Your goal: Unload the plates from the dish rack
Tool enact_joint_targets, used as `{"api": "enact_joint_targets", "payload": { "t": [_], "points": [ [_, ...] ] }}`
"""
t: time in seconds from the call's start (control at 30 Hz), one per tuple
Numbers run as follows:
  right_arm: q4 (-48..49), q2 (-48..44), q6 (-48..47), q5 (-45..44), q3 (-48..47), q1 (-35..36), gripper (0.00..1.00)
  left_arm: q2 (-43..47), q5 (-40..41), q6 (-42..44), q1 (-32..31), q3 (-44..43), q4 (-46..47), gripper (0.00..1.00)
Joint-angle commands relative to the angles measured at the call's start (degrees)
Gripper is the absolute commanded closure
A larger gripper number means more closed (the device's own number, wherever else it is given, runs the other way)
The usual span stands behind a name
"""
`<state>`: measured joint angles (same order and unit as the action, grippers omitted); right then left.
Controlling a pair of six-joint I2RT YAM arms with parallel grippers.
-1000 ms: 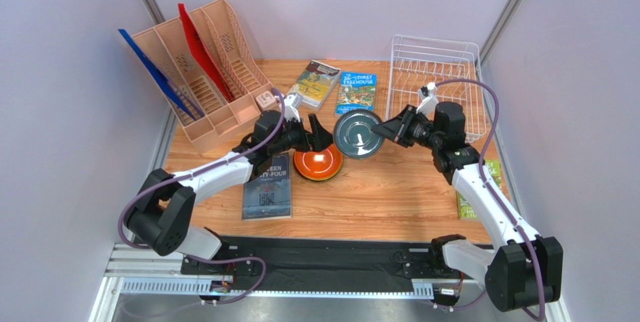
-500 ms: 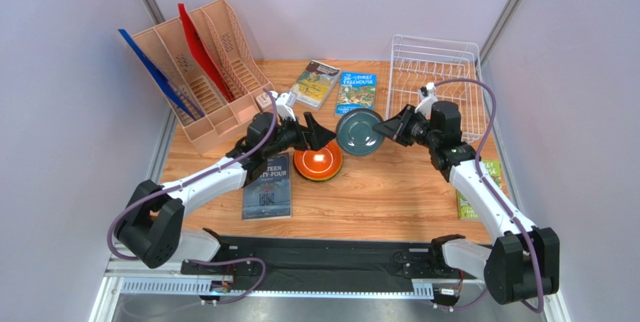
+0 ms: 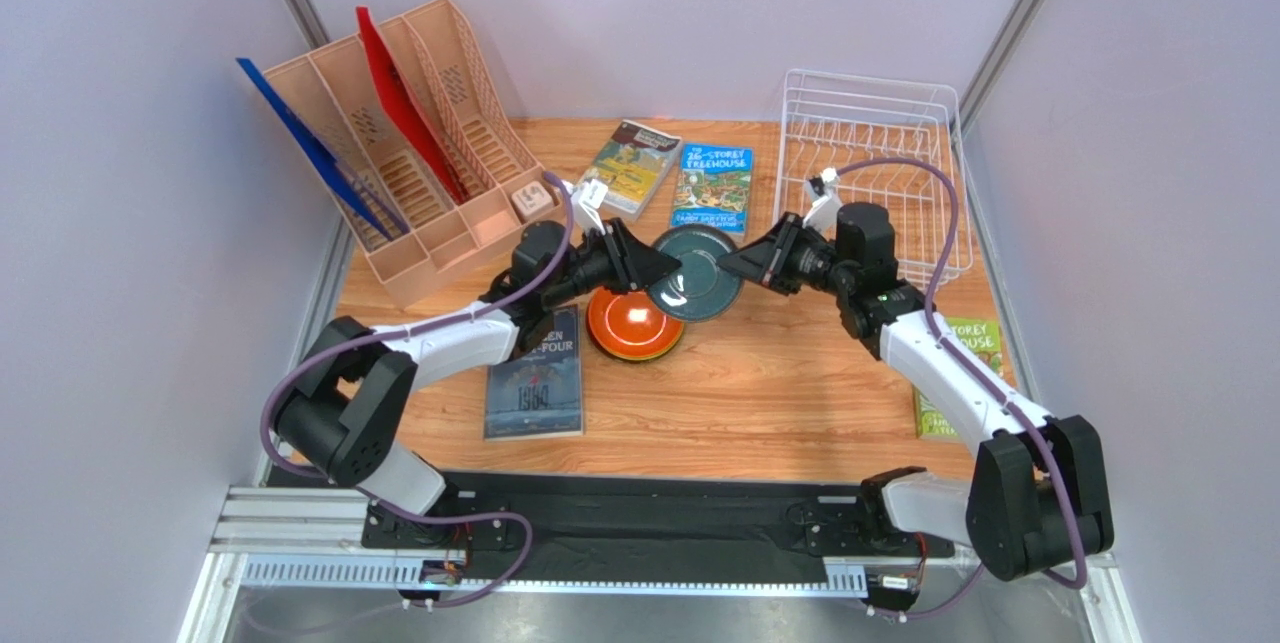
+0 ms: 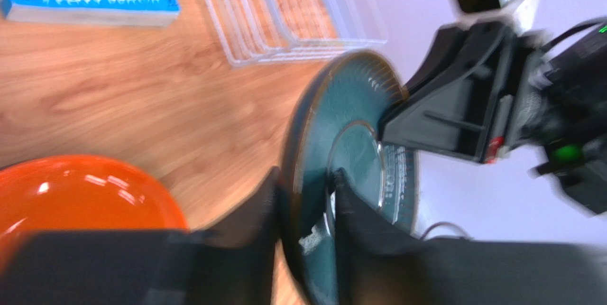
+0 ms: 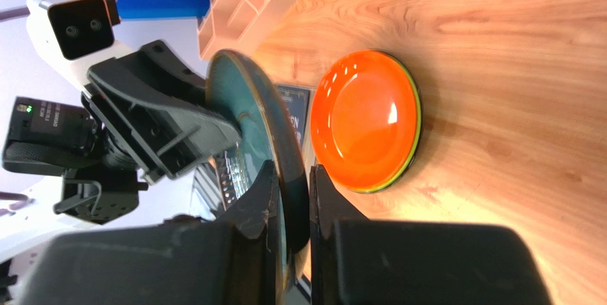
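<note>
A dark grey-teal plate [image 3: 694, 271] [image 4: 342, 141] [image 5: 246, 106] hangs on edge above the table, between the two arms. My right gripper [image 3: 742, 267] [image 5: 292, 171] is shut on its right rim. My left gripper [image 3: 655, 270] [image 4: 306, 180] grips the opposite rim, one finger on each face. Just below lies an orange plate [image 3: 634, 325] [image 4: 78, 191] [image 5: 363, 120], flat on the table on top of a lime green plate [image 5: 407, 166]. The white wire dish rack [image 3: 872, 148] [image 4: 285, 13] stands at the back right with no plates showing in it.
A peach file organizer [image 3: 406, 148] with blue and red folders stands at the back left. Books lie at the back centre [image 3: 631, 163] [image 3: 712, 181], under the left arm [image 3: 537, 373] and by the right edge [image 3: 962, 366]. A small block [image 3: 529, 201] sits by the organizer.
My right arm has carried the teal plate leftward, over the orange one. The left gripper has moved right to meet it and closed from wide open onto its rim.
</note>
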<state>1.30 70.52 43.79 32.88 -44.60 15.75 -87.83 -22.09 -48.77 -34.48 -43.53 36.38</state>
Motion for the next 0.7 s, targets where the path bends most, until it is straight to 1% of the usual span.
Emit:
{"api": "enact_joint_targets", "payload": {
  "t": [0.0, 0.03, 0.1, 0.17, 0.2, 0.23, 0.27, 0.3, 0.33, 0.37, 0.43, 0.5, 0.57, 0.6, 0.67],
  "points": [
    [9.0, 0.0, 3.6, 3.3, 0.0, 0.4, 1.0, 0.2, -0.4, -0.3, -0.2, -1.4, 3.7, 0.92],
    [9.2, 0.3, 3.8, 3.5, 0.1, 0.4, 1.0, 0.4, -0.2, -0.2, -0.2, -1.2, 3.2, 1.0],
    [10.1, 1.6, 4.5, 4.3, 0.0, 0.4, 1.0, 0.6, 0.4, 0.2, -0.2, -0.8, 2.2, 1.0],
    [11.0, 2.4, 5.1, 4.5, 0.1, 0.2, 0.88, 0.9, 1.3, 1.0, -0.2, -0.2, 1.4, 1.0],
    [11.0, 2.9, 5.3, 4.2, 0.0, 0.3, 0.81, 1.3, 2.3, 1.4, -0.2, -0.1, 0.3, 1.0],
    [10.8, 3.2, 5.3, 4.0, 0.0, 0.4, 0.6, 1.6, 2.7, 1.9, -0.2, 0.1, -0.5, 1.0],
    [10.3, 3.4, 5.0, 3.8, 0.0, 0.3, 0.49, 2.0, 3.6, 3.0, -0.2, 0.6, -2.1, 1.0],
    [9.3, 3.6, 4.5, 3.0, -0.7, 0.2, 0.44, 3.3, 6.3, 3.3, -0.2, 0.9, -3.1, 1.0],
    [7.0, 3.7, 3.0, 2.2, -1.2, 0.0, 0.35, 3.9, 7.5, 3.9, -0.2, 1.3, -4.1, 1.0],
    [5.4, 3.7, 2.3, 1.3, -1.5, -0.1, 0.32, 4.6, 8.5, 4.6, -0.2, 1.9, -6.4, 1.0],
    [3.1, 3.3, 0.4, -0.5, -2.4, -0.5, 0.3, 6.5, 11.4, 6.6, -0.1, 2.7, -8.2, 1.0],
    [1.2, 2.8, -0.8, -2.5, -3.1, -1.0, 0.29, 7.8, 14.1, 7.9, -0.1, 3.2, -10.5, 1.0],
    [-2.8, 1.5, -3.3, -5.6, -3.6, -1.6, 0.28, 8.7, 16.2, 8.6, -0.1, 3.8, -13.2, 1.0],
    [-4.2, 1.0, -3.9, -6.7, -4.0, -1.7, 0.28, 9.4, 18.5, 9.3, -0.1, 3.9, -14.2, 1.0],
    [-6.2, -0.6, -5.5, -7.4, -4.0, -2.3, 0.27, 9.9, 20.1, 9.9, -0.1, 4.4, -15.5, 1.0]
  ]
}}
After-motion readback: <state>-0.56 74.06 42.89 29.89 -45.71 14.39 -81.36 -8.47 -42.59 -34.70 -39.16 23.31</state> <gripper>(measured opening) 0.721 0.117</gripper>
